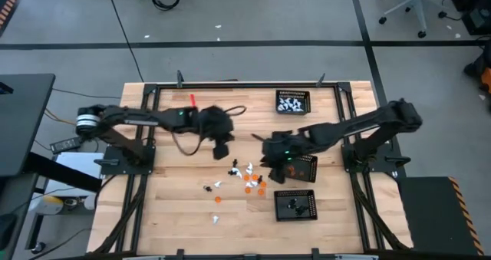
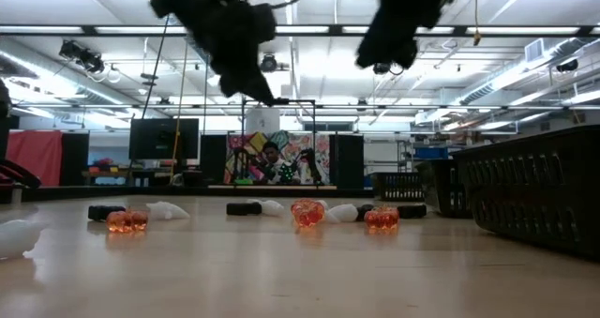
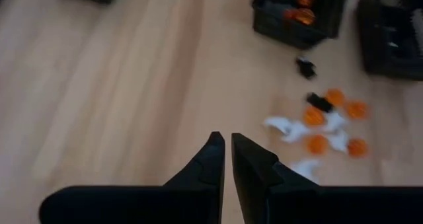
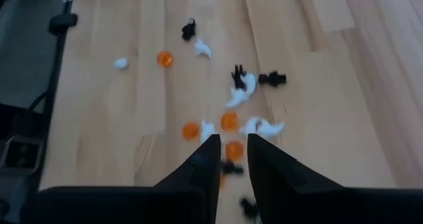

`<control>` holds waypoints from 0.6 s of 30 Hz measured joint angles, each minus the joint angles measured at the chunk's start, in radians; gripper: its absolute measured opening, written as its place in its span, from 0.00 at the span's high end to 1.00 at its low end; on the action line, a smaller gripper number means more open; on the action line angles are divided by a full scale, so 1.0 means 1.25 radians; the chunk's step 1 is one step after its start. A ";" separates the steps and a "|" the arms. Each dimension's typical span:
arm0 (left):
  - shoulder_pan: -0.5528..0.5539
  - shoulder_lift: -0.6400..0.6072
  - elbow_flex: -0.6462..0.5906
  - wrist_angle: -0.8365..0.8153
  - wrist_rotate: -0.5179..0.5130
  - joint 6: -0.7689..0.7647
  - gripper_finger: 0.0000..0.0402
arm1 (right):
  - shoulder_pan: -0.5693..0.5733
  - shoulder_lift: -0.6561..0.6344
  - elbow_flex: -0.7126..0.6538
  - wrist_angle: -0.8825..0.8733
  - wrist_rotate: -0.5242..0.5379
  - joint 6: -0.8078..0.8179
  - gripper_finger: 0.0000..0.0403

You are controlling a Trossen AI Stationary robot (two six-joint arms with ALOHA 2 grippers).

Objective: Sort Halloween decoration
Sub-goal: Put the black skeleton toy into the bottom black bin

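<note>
Light wooden table [image 1: 176, 206] framed in black rails. Three black mesh trays toward its right side: one [image 1: 292, 101] near the far edge, one [image 1: 303, 168] mid-table, one [image 1: 295, 204] nearer the front edge. Grey floor around, office chair [image 1: 404, 3] beyond.

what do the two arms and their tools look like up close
Both arms are dark and jointed. The left arm has a light grey band near its base and a loose black cable; the right arm is all dark. The left tool and right tool have two tapered black fingers.
</note>
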 joint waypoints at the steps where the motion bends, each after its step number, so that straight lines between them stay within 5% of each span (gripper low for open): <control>1: -0.009 -0.023 -0.031 0.007 -0.001 -0.013 0.91 | -0.003 0.022 0.000 0.029 -0.001 -0.001 0.80; 8: -0.070 -0.144 -0.200 0.031 -0.045 -0.116 0.91 | -0.033 0.162 0.003 0.187 -0.041 0.002 0.79; 18: -0.167 -0.249 -0.313 0.051 -0.091 -0.227 0.91 | -0.083 0.362 0.168 0.188 -0.098 -0.114 0.66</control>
